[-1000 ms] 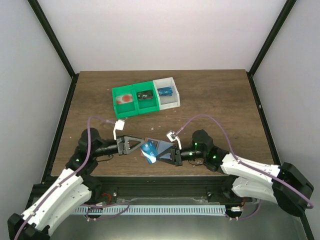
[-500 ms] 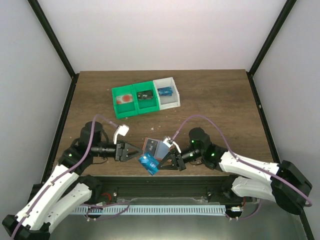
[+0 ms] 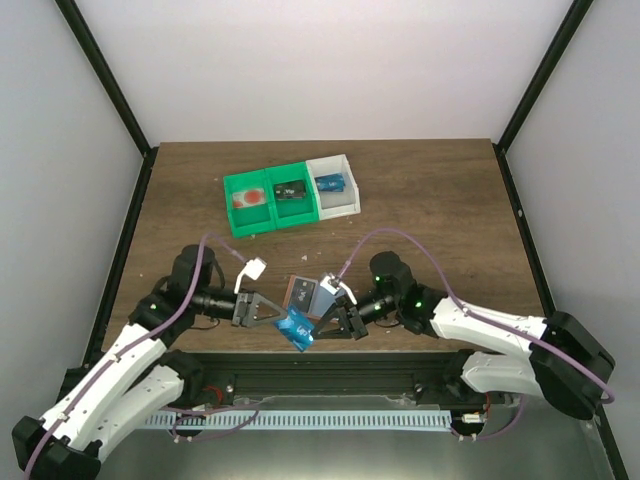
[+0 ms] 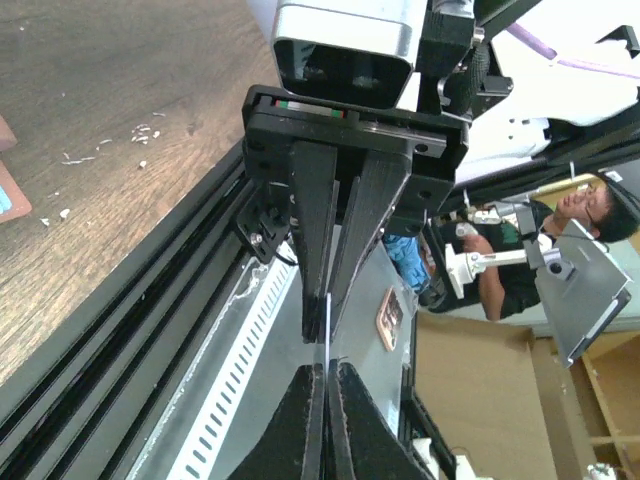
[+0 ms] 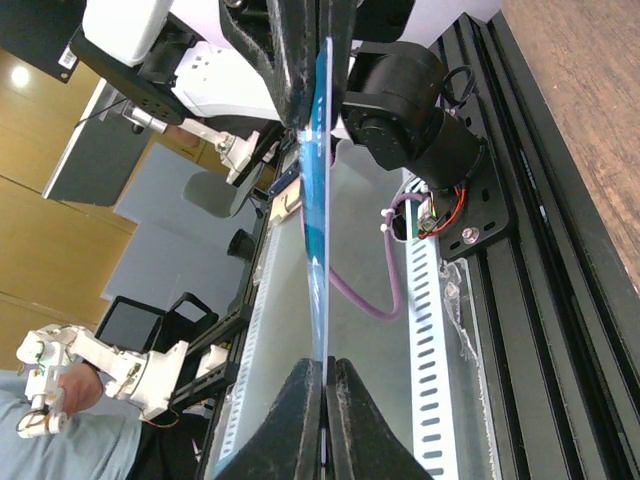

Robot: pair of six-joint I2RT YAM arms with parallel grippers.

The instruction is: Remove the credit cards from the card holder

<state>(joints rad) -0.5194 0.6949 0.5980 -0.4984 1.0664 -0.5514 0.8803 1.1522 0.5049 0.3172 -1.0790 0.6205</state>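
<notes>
At 6 o'clock of the card holder (image 3: 305,292), the left gripper (image 3: 279,319) and right gripper (image 3: 319,327) both pinch the blue card (image 3: 296,327) tightly, so one should probably let go before the other pulls.

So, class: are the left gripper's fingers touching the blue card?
Touching. The left wrist view shows the left gripper with its fingers pinched shut on the thin edge of the blue card, no gap between them.

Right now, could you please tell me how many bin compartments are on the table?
3, in a row at the far side: left green compartment with a reddish item, middle green compartment with a dark item, right white compartment with a blue item. None seems hidden.
</notes>
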